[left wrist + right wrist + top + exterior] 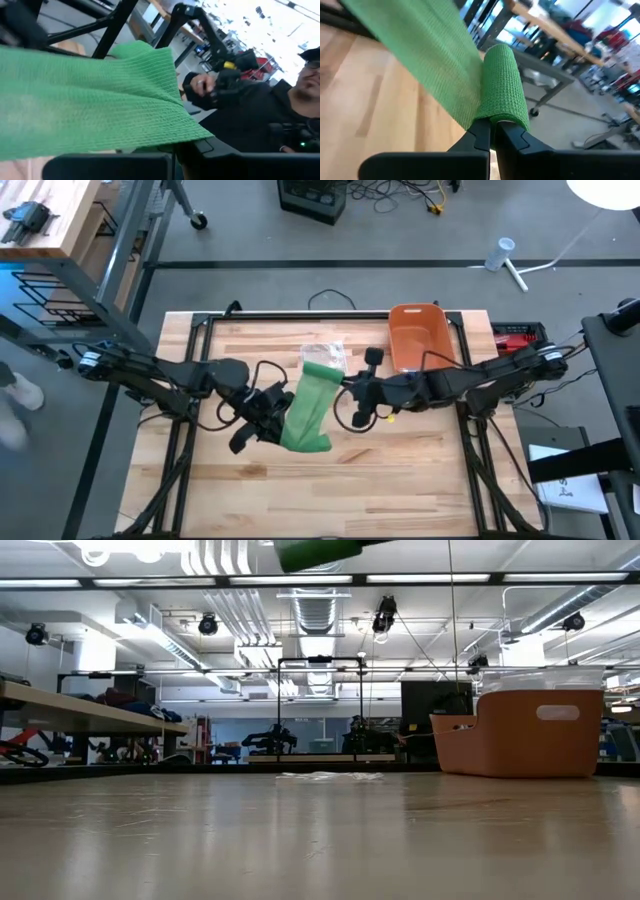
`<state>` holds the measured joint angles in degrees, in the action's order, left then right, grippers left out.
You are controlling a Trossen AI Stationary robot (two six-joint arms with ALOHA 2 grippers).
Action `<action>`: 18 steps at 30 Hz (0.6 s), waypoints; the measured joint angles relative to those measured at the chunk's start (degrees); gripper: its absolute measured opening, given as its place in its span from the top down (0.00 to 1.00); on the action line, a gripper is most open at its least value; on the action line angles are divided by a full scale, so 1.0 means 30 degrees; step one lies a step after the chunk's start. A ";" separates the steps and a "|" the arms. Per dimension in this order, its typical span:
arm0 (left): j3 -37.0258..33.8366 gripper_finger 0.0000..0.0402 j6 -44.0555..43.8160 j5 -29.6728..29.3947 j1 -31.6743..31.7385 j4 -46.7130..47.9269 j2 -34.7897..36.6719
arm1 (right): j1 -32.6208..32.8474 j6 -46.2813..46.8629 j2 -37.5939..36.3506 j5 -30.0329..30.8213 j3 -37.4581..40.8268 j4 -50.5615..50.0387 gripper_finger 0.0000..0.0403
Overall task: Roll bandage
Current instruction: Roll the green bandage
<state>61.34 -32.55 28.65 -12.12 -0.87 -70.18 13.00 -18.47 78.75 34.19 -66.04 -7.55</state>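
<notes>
A green bandage (309,408) hangs in the air above the wooden table (400,480), between my two grippers. Its rolled part (503,80) is at my right gripper (493,131), which is shut on it. A flat unrolled strip (85,100) runs from the roll to my left gripper (174,150), also shut on it. In the high view my left gripper (276,420) is at the bandage's near left side and my right gripper (346,388) at its far right side. In the low view only the bandage's underside (315,552) shows, at the top edge. My left gripper pinches the flat strip at its lower edge (167,140) between its two shut fingers, coming about level from the table's left. The strip spreads away from the fingers, lifted clear of the table. My right gripper pinches the near end of the roll (504,119) between its two fingertips, coming from the table's right and slanting slightly down. The roll stands out beyond the fingers, along their line, clear of the table, with the strip leaving its side.
An orange bin (418,335) stands at the table's far right. A clear plastic wrapper (325,355) lies at the far middle, just beyond the bandage. A person in dark clothes (250,115) is by the table. Bare wood lies along the near half.
</notes>
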 joint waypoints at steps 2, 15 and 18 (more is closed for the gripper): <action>0.0000 1.00 -0.0052 0.0087 0.0000 -0.0167 0.0119 | 0.0026 0.0411 0.0277 -0.0571 0.0007 -0.0348 1.00; 0.0869 1.00 -0.0339 -0.0261 0.0131 -0.0659 0.0527 | 0.0774 0.2902 0.1540 -0.4399 0.0012 -0.0501 1.00; 0.1528 1.00 0.0180 -0.0946 0.0232 0.0439 0.0642 | 0.1163 0.3353 0.1533 -0.4512 0.0007 -0.0442 1.00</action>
<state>65.93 -32.01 25.82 -11.42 0.45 -68.26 16.49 -8.41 83.35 20.65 -66.02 -8.87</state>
